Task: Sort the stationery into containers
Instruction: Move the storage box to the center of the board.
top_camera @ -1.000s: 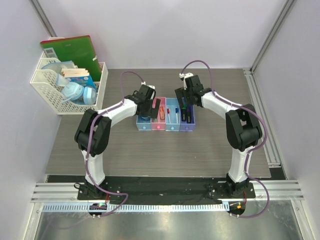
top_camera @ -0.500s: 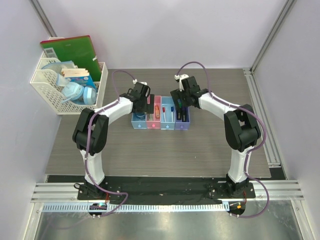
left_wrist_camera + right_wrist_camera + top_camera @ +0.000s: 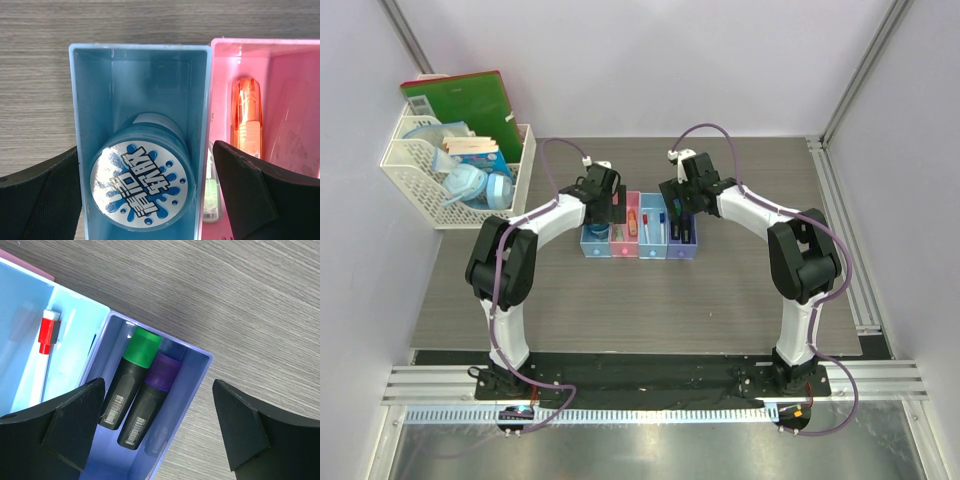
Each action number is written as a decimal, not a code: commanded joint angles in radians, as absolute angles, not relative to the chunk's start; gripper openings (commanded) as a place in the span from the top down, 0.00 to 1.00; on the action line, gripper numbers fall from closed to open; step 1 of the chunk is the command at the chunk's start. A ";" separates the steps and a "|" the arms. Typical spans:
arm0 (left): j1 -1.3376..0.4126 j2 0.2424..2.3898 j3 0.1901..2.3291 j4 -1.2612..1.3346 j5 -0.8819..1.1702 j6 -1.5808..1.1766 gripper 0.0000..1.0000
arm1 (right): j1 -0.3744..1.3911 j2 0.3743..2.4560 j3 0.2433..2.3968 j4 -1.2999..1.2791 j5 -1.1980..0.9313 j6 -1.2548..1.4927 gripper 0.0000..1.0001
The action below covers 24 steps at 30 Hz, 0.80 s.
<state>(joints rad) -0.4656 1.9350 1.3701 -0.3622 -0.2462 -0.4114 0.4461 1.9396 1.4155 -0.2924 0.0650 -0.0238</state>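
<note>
At the far left of the grey worktop (image 3: 620, 300), a white lattice basket (image 3: 415, 175) stands well apart from the row of four joined translucent plastic bins (image 3: 640, 251); left gripper (image 3: 145, 197) jaws gape wide, empty, over the round blue tub in the blue bin (image 3: 80, 125); right gripper (image 3: 160, 432) jaws, equally wide, flank the green-capped black highlighter (image 3: 131, 382) and purple-capped black highlighter (image 3: 150, 407) in the purple bin (image 3: 200, 385).

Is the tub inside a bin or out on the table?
Inside: the tub sits between the walls of the blue bin.
</note>
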 commanded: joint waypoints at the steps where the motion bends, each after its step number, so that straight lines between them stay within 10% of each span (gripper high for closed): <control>1: -0.471 1.907 1.391 -0.302 -0.284 -0.416 0.00 | 0.466 1.940 1.425 -0.247 0.043 -0.006 0.05; 24: -0.440 1.829 1.342 -0.291 -0.305 -0.365 0.00 | 0.448 1.937 1.391 -0.241 0.153 -0.026 0.05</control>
